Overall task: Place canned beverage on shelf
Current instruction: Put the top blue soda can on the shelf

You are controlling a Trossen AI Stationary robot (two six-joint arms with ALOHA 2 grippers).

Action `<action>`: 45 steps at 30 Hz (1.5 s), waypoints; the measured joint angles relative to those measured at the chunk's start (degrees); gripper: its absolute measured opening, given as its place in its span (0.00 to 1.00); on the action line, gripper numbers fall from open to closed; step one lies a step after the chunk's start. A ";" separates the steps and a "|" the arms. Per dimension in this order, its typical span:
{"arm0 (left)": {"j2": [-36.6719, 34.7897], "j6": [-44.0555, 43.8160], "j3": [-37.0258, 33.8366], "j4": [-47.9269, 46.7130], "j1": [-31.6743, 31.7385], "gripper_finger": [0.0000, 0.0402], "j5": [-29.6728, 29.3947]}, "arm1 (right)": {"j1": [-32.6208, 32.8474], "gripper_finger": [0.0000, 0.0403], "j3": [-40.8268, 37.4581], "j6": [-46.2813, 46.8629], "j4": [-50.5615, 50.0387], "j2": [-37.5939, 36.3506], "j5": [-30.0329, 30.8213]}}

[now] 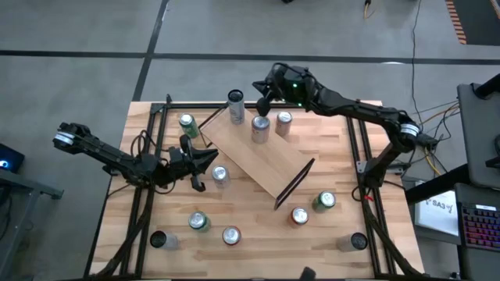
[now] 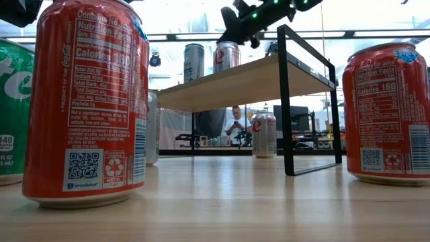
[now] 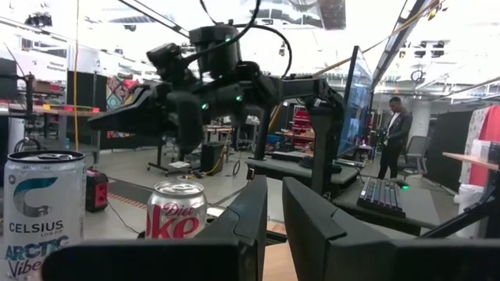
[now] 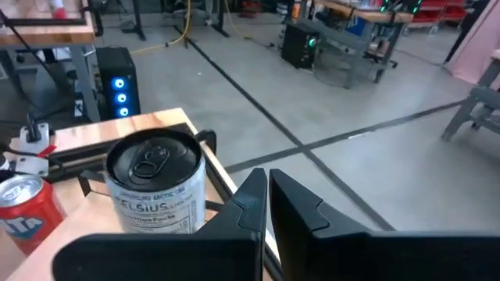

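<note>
Hovering above the far end of the shelf, my right end effector is clenched and empty. Two cans stand there; my left end effector, clenched empty, waits by a table can, likely next.

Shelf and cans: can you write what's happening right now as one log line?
shelf: two cans on top | left gripper: fingers shut, empty, by shelf edge | right gripper: fingers shut, empty, above Celsius can
</note>
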 joint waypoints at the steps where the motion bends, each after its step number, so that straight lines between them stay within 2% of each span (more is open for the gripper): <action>1: 0.00 0.00 0.00 0.00 0.00 0.07 0.02 | 0.00 0.02 0.45 0.19 -0.05 0.82 -0.12; 10: 0.04 0.11 0.00 -0.02 0.00 0.07 0.04 | 0.40 0.02 3.36 3.14 -0.66 4.76 -7.01; 32: 0.09 0.31 0.00 -0.26 0.01 0.07 0.06 | 3.41 0.02 3.49 3.05 -0.22 4.91 -7.37; 37: 0.09 0.31 0.00 -0.48 0.01 0.07 0.06 | 3.56 0.02 3.49 2.65 -0.04 4.93 -10.26; 45: 0.09 0.66 0.00 -0.47 0.00 0.07 0.06 | 3.56 0.02 3.44 2.33 1.29 4.91 -8.46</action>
